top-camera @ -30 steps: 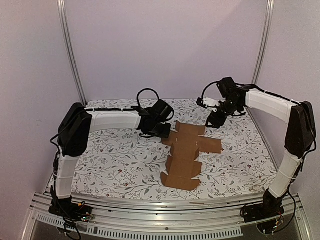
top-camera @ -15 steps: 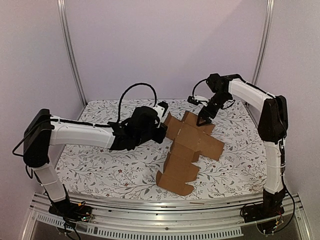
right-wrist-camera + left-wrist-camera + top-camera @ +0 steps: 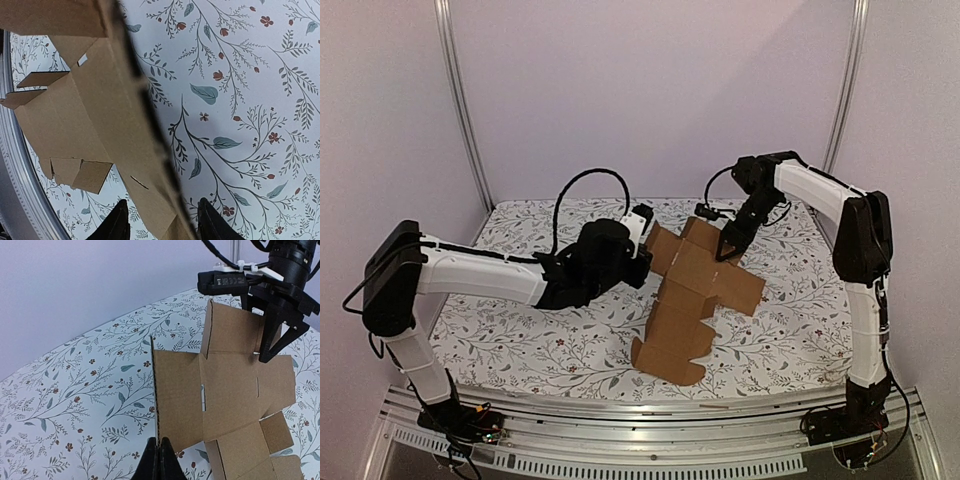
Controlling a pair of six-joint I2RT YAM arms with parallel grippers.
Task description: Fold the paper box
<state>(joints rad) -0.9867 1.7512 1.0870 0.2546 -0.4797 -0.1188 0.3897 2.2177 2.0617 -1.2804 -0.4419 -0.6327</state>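
Top cam sits high behind the arm bases (image 3: 460,415), looking down over the whole table (image 3: 520,330). Left wrist cam looks across it up close, right wrist cam nearly straight down. All three share the paper box (image 3: 692,285).

From the left wrist we see only the tips of the left gripper (image 3: 159,460) at the picture's lower edge, and the paper box (image 3: 225,385) runs out of frame below and to the right of them. From the right wrist, the right gripper (image 3: 164,222) shows just two finger ends. The cardboard edge passing between them is a dark blur, and the sheet is cut off above and to their left.
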